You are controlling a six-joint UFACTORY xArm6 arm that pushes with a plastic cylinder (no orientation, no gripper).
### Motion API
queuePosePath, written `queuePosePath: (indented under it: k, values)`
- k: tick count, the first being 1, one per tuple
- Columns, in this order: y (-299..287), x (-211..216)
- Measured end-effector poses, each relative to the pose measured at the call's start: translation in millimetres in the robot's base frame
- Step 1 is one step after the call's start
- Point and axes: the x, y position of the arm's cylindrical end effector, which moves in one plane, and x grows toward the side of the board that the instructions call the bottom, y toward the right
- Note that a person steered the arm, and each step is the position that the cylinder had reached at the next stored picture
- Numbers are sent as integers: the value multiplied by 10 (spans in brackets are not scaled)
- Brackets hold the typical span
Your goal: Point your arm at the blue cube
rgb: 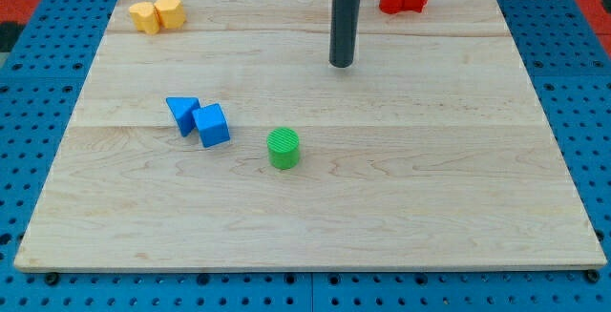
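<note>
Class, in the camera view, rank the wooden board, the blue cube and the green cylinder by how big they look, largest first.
1. wooden board
2. and 3. blue cube and green cylinder: they look about alike, so no ranking.

Single camera view only; no second view to share any part of the scene. It looks down at a slant on the wooden board (315, 207) from beyond its near long edge, facing toward the far edge at the view's top. The board's sides converge upward, the near edge appearing wider. Framing is close: the board nearly fills the picture, with the blue perforated surface (38, 112) showing as a narrow margin. The dark rod (343, 16) enters from the top edge, cut off there.
</note>
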Motion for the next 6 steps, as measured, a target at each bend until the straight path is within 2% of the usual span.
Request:
queuePosePath:
  k: [2,3,4,5,6]
  values:
    - [-29,71]
    - [-348,421]
    - [-923,749]
    - [-1494,761]
    - [-1846,975]
